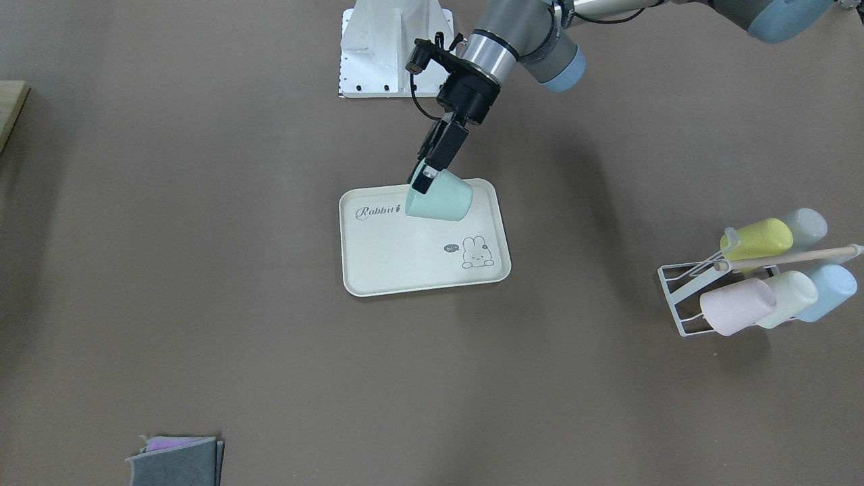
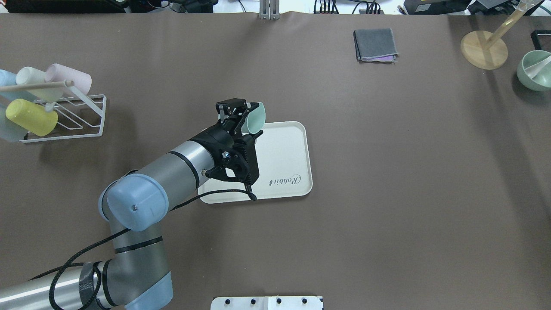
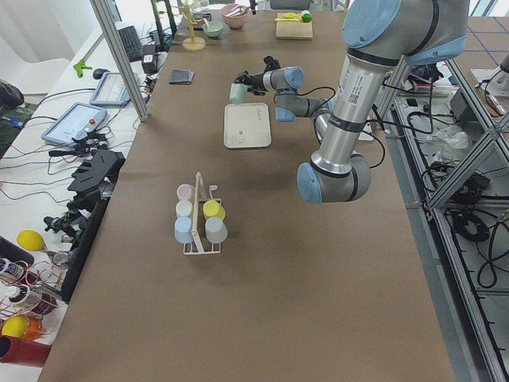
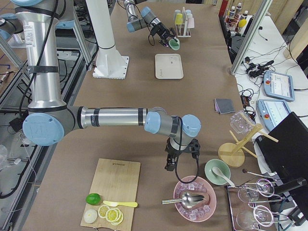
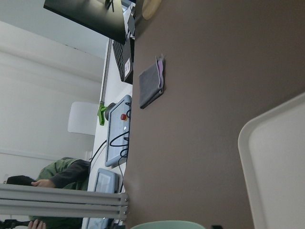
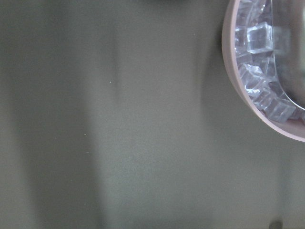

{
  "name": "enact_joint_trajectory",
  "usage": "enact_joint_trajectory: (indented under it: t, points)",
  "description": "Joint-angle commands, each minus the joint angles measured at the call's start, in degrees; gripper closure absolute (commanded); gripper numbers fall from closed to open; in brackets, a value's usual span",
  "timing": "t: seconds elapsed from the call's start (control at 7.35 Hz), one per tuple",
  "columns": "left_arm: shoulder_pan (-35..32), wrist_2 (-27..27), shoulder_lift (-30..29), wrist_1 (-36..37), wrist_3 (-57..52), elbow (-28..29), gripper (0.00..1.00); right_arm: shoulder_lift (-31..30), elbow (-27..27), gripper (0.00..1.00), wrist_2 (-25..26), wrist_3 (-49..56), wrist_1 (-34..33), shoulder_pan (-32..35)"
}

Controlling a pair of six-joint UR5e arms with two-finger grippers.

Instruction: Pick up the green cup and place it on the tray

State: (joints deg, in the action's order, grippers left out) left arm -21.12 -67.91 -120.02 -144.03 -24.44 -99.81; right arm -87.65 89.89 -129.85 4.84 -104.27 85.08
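Nearest the front-facing lens, bottom left: folded grey cloth (image 1: 177,461), purple layer peeking out along its top edge, flat on the brown table (image 1: 202,270). Mid-frame next: tray (image 1: 405,260), cream, long side across the view, "Rabbit" script toward its robot-side left corner, rabbit drawing toward the near right corner. Just right of the script: green cup (image 1: 445,199), tipped well over on its side, lifted clear of the tray (seen up in the air in both side views, touching neither rim nor floor), overlapping the tray's edge in front & overhead views. Pinched at one end by the left gripper (image 1: 424,179), jaws a bit over half open around the cup, arm reaching in from the robot's base at top. Far right, well apart from the tray: white wire rack (image 1: 682,297) w/ five cups standing upside down, pink cup (image 1: 736,307), cream-green cup (image 1: 790,297) and light blue cup (image 1: 829,289) in the near row, yellow cup (image 1: 756,239) and pale grey-blue cup (image 1: 804,226) behind, wooden rod (image 1: 790,258) across the top. Off at the table's other end, in the exterior right view only: right gripper (image 4: 180,161), pointing down just beside a pink bowl (image 4: 211,204) of ice cubes w/ a metal scoop (image 4: 190,198); jaws wide open.
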Motion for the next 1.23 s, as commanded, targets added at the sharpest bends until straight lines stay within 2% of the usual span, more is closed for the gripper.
enact_joint_trajectory:
  t: [0.0, 0.27, 0.54, 1.09]
  points:
    - [0.03, -5.82, -0.56, -8.69, 13.49, 3.11, 0.63, 0.02, -0.06, 0.00, 0.03, -0.10, -0.06, 0.00]
    - [0.03, -7.76, -1.52, -19.30, 21.23, 11.34, 0.63, 0.02, -0.06, 0.00, 0.03, -0.10, -0.06, 0.00]
    - [-0.50, -9.95, -2.58, -26.62, 27.57, 18.83, 0.63, -0.15, -0.06, 0.00, -0.05, -0.10, -0.06, 0.00]
    - [-4.79, -17.50, -5.03, -38.31, 36.20, 28.41, 0.62, -0.24, -0.24, 0.00, 0.03, -0.10, 0.03, 0.00]
